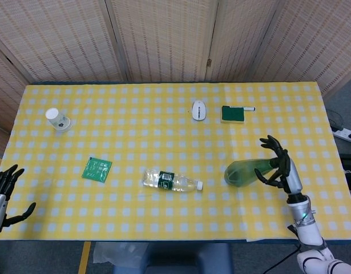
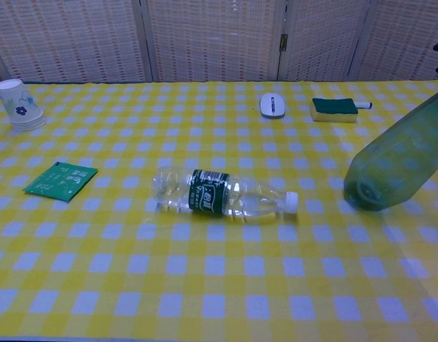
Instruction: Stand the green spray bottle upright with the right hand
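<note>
Gripping the green spray bottle [image 1: 243, 173] at its neck with my right hand [image 1: 279, 167], lower right of the frame, I judge it tilted with its base on the table [image 1: 164, 137], so uprighting remains.

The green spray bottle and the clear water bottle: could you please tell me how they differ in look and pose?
The green spray bottle is tinted dark green with no label showing; the clear water bottle is colourless with a green label and white cap. The spray bottle tilts, base on the tablecloth, its top at the right hand; the water bottle lies flat, untouched. Both are see-through.
</note>
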### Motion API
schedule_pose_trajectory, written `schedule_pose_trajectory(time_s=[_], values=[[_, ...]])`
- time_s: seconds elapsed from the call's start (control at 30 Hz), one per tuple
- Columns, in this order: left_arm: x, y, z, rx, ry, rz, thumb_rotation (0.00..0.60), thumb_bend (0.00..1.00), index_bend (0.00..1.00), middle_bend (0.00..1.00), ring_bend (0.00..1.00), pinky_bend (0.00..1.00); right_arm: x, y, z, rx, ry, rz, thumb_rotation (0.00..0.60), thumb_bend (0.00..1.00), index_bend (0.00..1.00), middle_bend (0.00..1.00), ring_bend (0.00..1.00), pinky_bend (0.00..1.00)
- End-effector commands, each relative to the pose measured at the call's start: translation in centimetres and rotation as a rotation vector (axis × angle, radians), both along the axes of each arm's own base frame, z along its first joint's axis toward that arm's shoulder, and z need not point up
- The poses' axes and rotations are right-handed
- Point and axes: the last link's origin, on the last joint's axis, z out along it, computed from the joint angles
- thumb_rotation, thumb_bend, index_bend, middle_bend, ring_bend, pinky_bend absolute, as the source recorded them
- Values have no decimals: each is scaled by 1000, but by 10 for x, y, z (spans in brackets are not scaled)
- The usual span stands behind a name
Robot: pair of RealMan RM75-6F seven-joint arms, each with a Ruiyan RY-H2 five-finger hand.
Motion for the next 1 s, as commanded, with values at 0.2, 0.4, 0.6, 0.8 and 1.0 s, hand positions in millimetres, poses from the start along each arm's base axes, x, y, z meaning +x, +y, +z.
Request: schedule_pose_trajectory(time_s=[0.2,0.4,0.6,0.8,1.0], values=[[-1,0,1,6,-4,4,494,362,0,44,58,0,15,-14,0,36,54,17,600,365,17,167,195,62],[0,0,2,7,-7,1,496,362,0,44,57,0,16,-14,-1,47,66,12,600,365,10,160,189,51],[0,0,2,5,-8,1,495,362,0,44,58,0,16,-16,0,100,143,9,600,333,0,106,132,5],[0,-1,2,10,-10,-2,494,362,0,44,58,0,28,-18,6,109,154,26,600,308,0,42,90,0],[-1,0,2,6,-10,0,493,361,0,44,58,0,25,-14,14,118,187,8,600,289,0,16,76,0]])
